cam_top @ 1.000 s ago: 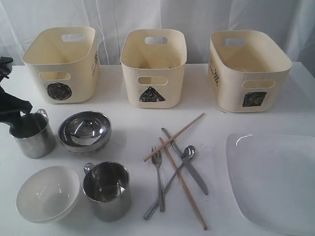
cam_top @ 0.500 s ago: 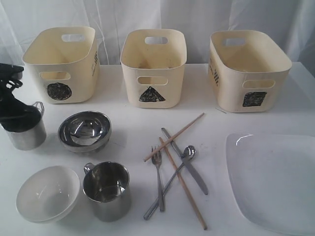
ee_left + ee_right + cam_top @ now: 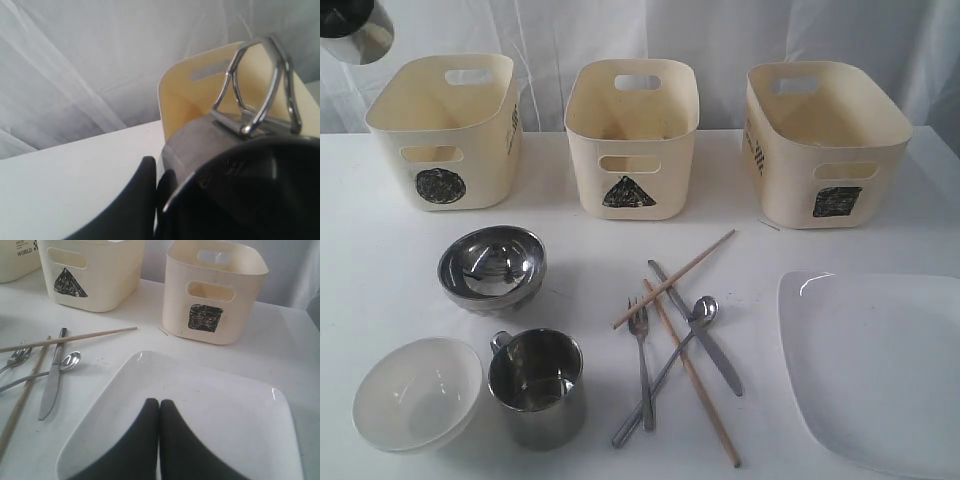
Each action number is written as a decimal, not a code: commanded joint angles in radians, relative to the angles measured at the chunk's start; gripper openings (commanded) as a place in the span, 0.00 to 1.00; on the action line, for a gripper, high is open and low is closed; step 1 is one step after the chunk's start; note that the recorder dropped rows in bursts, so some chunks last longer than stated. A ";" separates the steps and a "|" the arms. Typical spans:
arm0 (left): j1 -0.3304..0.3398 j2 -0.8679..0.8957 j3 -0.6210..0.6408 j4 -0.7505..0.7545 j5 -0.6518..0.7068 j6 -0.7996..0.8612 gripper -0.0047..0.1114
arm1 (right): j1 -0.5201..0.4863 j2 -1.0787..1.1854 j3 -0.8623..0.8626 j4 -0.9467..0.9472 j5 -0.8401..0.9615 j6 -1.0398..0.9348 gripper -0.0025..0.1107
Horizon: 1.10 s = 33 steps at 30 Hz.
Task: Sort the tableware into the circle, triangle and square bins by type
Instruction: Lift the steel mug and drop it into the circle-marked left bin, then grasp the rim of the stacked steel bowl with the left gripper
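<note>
A steel mug (image 3: 355, 30) hangs high at the top left of the exterior view, above the circle bin (image 3: 445, 130). My left gripper (image 3: 159, 175) is shut on that mug's wall (image 3: 200, 145), its handle (image 3: 260, 85) pointing away, with the circle bin (image 3: 180, 100) behind. On the table lie stacked steel bowls (image 3: 492, 265), a second mug (image 3: 537, 385), a white bowl (image 3: 417, 392), fork (image 3: 643, 360), spoon (image 3: 670, 360), knife (image 3: 698, 325) and chopsticks (image 3: 685, 330). My right gripper (image 3: 159, 405) is shut and empty above the white plate (image 3: 225, 410). The right gripper is out of the exterior view.
The triangle bin (image 3: 631, 135) stands in the middle and the square bin (image 3: 823, 140) at the right, both along the back. A white curtain (image 3: 740, 30) hangs behind them. The plate (image 3: 875, 370) fills the front right corner.
My left gripper has lifted the mug from the table at the left up to the top left corner, above the circle bin. Nothing else has moved.
</note>
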 commanded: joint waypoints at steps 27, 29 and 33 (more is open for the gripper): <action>-0.007 0.017 -0.080 -0.525 0.310 0.423 0.37 | 0.003 -0.005 0.007 0.002 -0.007 -0.005 0.02; -0.008 -0.046 0.009 -0.490 0.317 0.413 0.37 | 0.003 -0.005 0.007 0.002 -0.007 -0.005 0.02; -0.008 -0.186 0.238 -0.488 0.297 0.413 0.37 | 0.003 -0.005 0.007 0.002 -0.007 -0.005 0.02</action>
